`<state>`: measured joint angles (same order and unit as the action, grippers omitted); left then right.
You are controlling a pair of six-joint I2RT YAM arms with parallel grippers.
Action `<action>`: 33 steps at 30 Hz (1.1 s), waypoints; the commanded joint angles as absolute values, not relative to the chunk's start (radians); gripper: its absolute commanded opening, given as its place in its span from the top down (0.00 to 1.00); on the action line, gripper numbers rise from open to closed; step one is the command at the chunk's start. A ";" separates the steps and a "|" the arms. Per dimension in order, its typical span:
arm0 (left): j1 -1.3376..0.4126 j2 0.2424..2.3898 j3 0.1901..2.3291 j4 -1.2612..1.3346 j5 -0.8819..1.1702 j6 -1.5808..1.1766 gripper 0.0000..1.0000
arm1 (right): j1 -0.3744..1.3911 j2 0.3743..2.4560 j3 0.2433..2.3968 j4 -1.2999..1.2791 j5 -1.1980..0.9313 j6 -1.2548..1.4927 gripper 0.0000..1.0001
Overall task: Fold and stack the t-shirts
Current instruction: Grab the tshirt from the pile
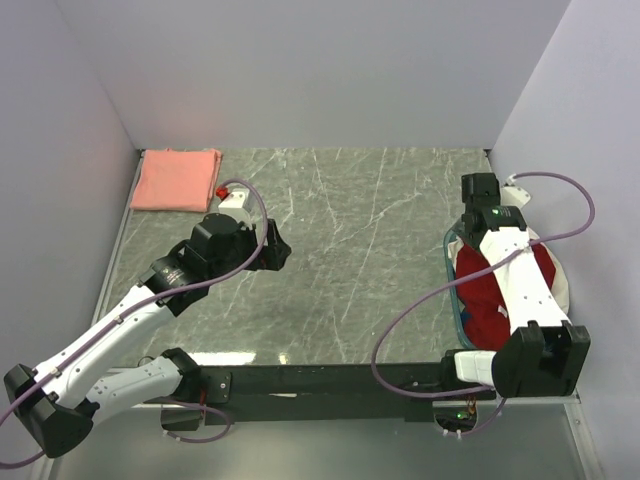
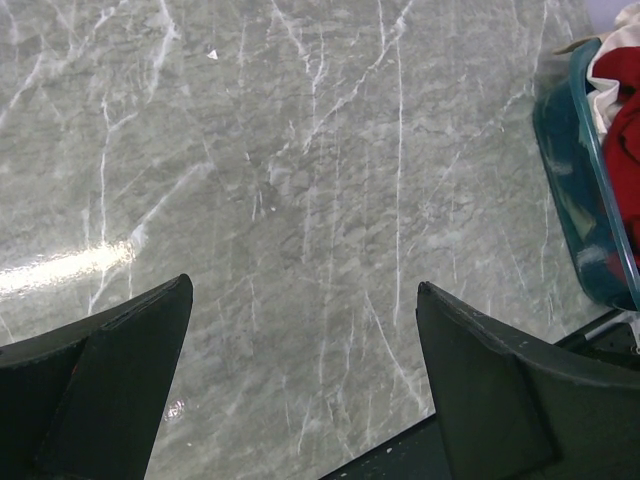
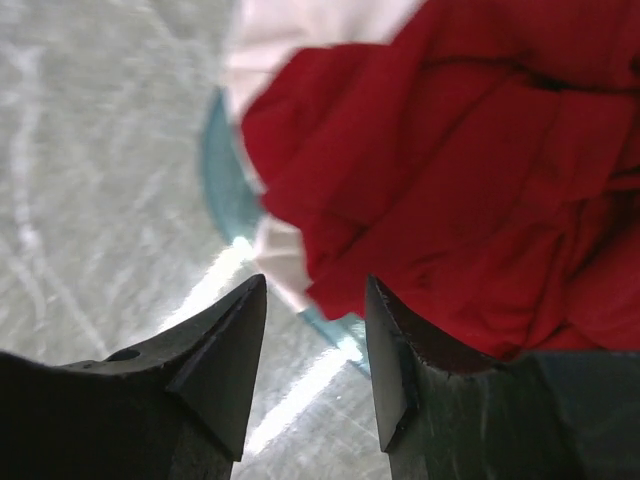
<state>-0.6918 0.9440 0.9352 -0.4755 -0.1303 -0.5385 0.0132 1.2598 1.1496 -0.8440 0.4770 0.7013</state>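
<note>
I see the salmon-pink t-shirt lying folded flat in the far left corner of the bench. The deep red t-shirt is bunched up in a basket with a teal rim and pale cloth bunched inside, which sits at the right edge of the bench. My left gripper hangs over bare marble left of the middle, near the pink shirt but apart from it. It is spread wide, with nothing between the two sides. My right gripper hovers above the far end of the basket, over the red cloth and the teal rim. Its fingers stand a narrow gap apart, and I see nothing pinched between them. The right arm stretches over the basket and hides part of the red shirt from above.
</note>
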 commanded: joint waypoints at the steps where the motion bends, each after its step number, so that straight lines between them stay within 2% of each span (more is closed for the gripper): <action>1: -0.683 0.917 0.934 -0.439 -0.094 -0.538 0.01 | -0.047 1.270 1.108 -0.850 0.488 0.765 0.49; 8: -0.672 0.907 0.923 -0.436 -0.092 -0.541 0.00 | -0.092 1.322 1.051 -0.785 0.480 0.804 0.50; 10: -0.672 0.910 0.926 -0.437 -0.094 -0.540 0.01 | -0.094 1.325 1.049 -0.790 0.483 0.808 0.55; 11: -0.672 0.911 0.928 -0.440 -0.095 -0.541 0.01 | -0.094 1.324 1.049 -0.792 0.488 0.814 0.60; 14: -0.669 0.914 0.927 -0.437 -0.092 -0.541 0.01 | -0.094 1.286 1.063 -0.813 0.506 0.822 0.96; 15: -0.667 0.914 0.925 -0.436 -0.092 -0.541 0.00 | -0.094 1.270 1.072 -0.827 0.506 0.824 1.00; 22: -0.663 0.916 0.930 -0.434 -0.098 -0.541 0.01 | -0.092 1.080 1.208 -0.815 0.390 0.744 1.00; 26: -0.658 0.916 0.931 -0.431 -0.101 -0.541 0.01 | -0.092 0.974 1.285 -0.724 0.177 0.661 1.00; 33: -0.647 0.914 0.928 -0.428 -0.113 -0.545 0.01 | -0.008 1.009 1.567 -0.684 -0.044 0.657 1.00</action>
<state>-0.6556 0.9245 0.9310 -0.4736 -0.1062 -0.5392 -0.0601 0.9806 1.4761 -0.7639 0.1024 0.6777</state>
